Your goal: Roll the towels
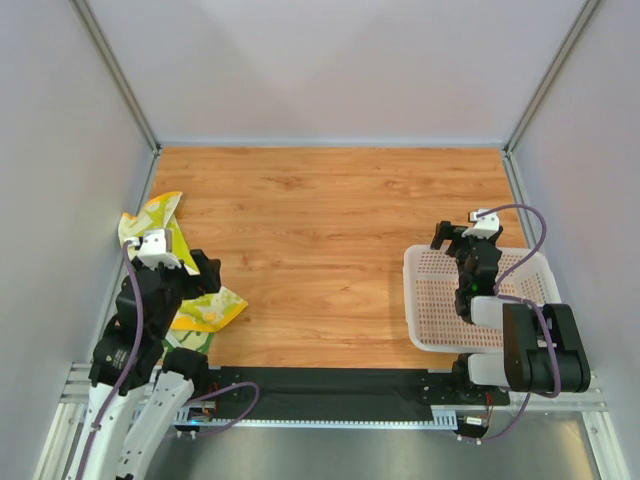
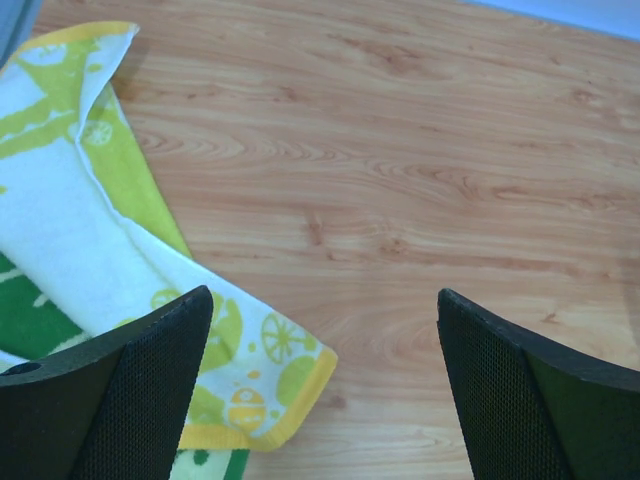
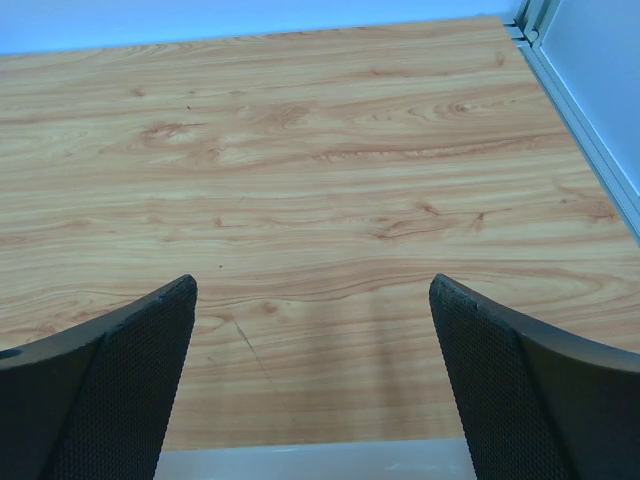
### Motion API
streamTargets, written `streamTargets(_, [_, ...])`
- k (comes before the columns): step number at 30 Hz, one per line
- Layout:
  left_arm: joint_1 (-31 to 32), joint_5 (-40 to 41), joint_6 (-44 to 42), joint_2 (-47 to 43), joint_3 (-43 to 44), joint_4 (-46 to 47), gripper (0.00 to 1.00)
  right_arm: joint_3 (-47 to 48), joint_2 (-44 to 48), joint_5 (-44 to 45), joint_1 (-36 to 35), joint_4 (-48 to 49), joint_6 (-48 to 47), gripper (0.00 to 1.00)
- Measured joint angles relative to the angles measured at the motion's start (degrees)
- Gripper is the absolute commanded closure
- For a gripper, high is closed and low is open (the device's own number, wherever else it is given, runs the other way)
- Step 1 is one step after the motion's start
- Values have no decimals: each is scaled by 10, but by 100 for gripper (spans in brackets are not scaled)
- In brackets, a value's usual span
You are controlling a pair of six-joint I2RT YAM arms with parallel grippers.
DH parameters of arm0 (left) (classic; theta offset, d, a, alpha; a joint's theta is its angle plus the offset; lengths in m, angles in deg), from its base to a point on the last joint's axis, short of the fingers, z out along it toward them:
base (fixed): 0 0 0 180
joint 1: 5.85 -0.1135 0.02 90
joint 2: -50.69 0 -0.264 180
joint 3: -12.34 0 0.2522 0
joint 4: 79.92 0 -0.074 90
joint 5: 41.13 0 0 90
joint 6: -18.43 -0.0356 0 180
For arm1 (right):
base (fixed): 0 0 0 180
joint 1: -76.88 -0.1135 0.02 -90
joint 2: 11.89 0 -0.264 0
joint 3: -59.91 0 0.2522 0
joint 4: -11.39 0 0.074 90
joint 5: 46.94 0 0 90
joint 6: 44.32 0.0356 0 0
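Note:
The pale yellow towel (image 1: 208, 311) (image 2: 70, 220) with yellow-green prints lies crumpled at the table's left edge, one corner lifted near the wall. A green-and-cream cloth (image 1: 196, 340) (image 2: 205, 462), probably the second towel, peeks out from under its near hem. My left gripper (image 1: 200, 268) (image 2: 322, 300) hovers over the yellow towel's right part, open, its left finger above the cloth and bare wood between the fingers. My right gripper (image 1: 462, 238) (image 3: 313, 285) is open and holds nothing, above the far rim of the basket.
A white perforated plastic basket (image 1: 430, 300) (image 3: 300, 462) stands at the near right under the right arm. Grey walls with metal corner posts (image 1: 120, 80) close in the wooden table (image 1: 330, 210) on three sides. A black base rail (image 1: 340, 385) runs along the near edge.

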Motion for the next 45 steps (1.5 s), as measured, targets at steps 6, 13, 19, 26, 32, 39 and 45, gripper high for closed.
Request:
streamTargets(6, [0, 13, 0, -3, 0, -27, 1, 0, 0, 0, 0, 0, 0, 0])
streamTargets(13, [0, -3, 2, -7, 27, -60, 1, 0, 0, 0, 0, 0, 0, 0])
streamTargets(19, [0, 6, 53, 77, 80, -106, 2, 0, 0, 0, 0, 0, 0, 0])
streamTargets(26, [9, -22, 127, 275, 88, -154, 6, 0, 0, 0, 0, 0, 0, 0])
streamTargets(32, [79, -22, 183, 329, 31, -155, 6, 0, 0, 0, 0, 0, 0, 0])
streamTargets(39, [139, 7, 226, 466, 21, -131, 6, 0, 0, 0, 0, 0, 0, 0])
streamTargets(45, [148, 36, 240, 561, 22, -94, 9, 0, 0, 0, 0, 0, 0, 0])
